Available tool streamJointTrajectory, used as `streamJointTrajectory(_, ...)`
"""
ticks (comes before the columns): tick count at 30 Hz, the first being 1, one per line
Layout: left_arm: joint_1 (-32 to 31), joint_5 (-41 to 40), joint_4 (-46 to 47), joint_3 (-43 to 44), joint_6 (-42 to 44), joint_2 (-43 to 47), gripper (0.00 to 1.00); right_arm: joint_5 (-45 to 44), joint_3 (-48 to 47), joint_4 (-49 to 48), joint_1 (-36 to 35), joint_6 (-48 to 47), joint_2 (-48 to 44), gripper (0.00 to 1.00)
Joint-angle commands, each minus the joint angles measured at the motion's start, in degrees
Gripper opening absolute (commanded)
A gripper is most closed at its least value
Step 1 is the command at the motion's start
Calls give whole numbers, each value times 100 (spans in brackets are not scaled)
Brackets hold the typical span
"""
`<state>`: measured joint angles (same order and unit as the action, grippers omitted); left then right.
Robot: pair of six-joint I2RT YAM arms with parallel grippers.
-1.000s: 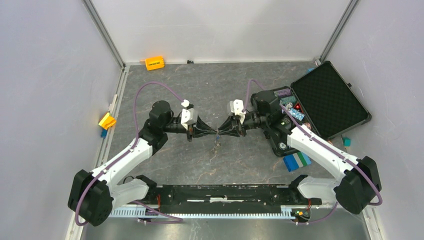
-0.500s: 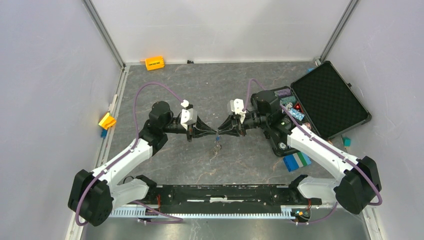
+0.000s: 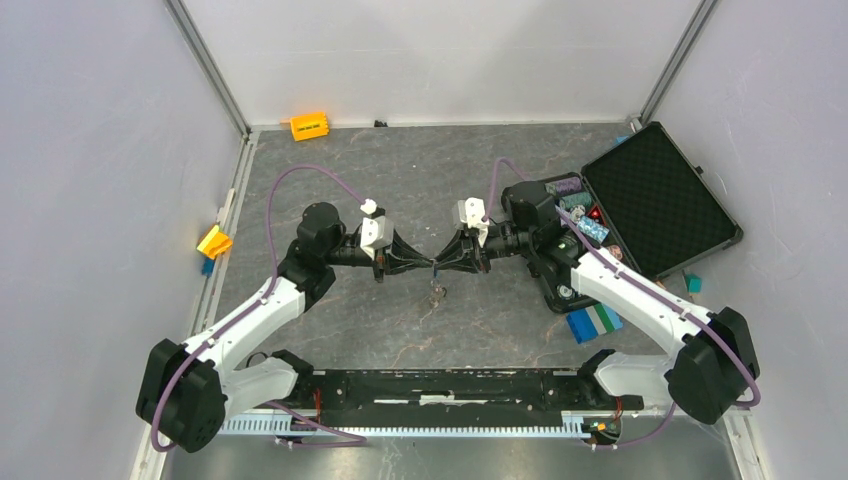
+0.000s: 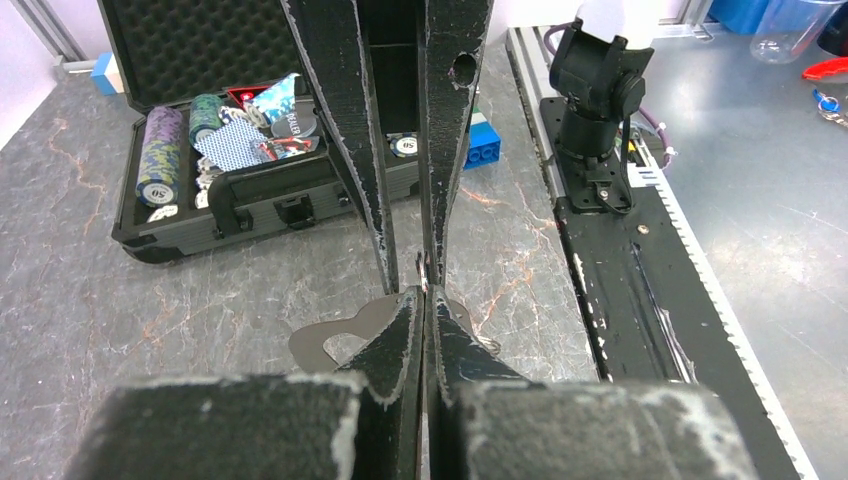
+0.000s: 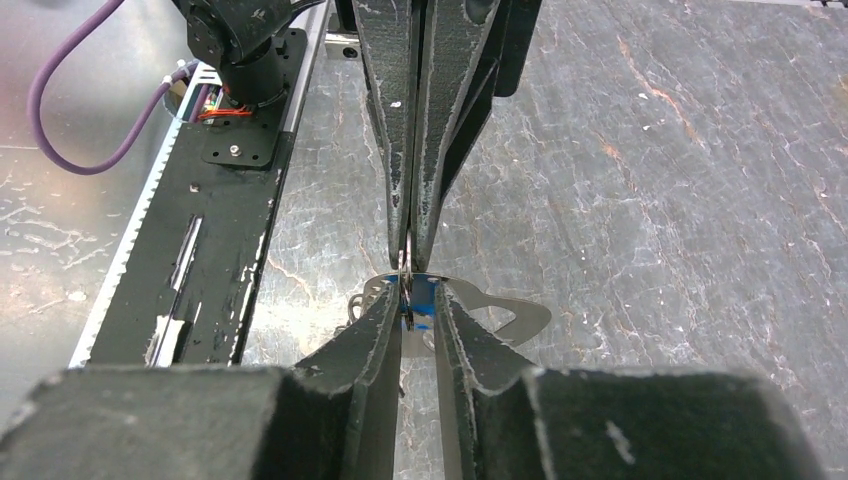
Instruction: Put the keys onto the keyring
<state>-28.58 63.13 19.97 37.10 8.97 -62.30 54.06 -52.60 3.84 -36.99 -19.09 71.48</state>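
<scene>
My left gripper [image 3: 430,266] and right gripper [image 3: 442,266] meet tip to tip above the table's middle. The flat grey keyring [image 3: 437,291] hangs under the tips. In the left wrist view my left gripper [image 4: 424,296] is shut on the keyring's [image 4: 330,335] upper edge. In the right wrist view my right gripper [image 5: 420,300] is slightly open around the key with the blue tag [image 5: 424,292], right against the keyring [image 5: 515,318]. A small wire loop [image 5: 358,303] sticks out beside it. I cannot make out the black-headed key.
An open black case [image 3: 655,195] with poker chips stands at the right, also in the left wrist view [image 4: 230,205]. A blue-and-white block [image 3: 594,322] lies in front of it. An orange block [image 3: 309,126] lies at the back, a yellow one [image 3: 214,241] at the left wall.
Both grippers stay tip to tip in the same spot. The right arm's wrist has shifted very slightly left. The keyring still hangs beneath the tips.
</scene>
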Motion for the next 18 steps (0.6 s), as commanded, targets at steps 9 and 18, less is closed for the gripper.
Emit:
streamJointTrajectory(9,45,59,384,-43,-224,64,2,166,15,-221,26,107,-59,23)
streamJointTrajectory(18,51,50,383,-64,-210,60,2,212,35,-291,50,173,-76,21)
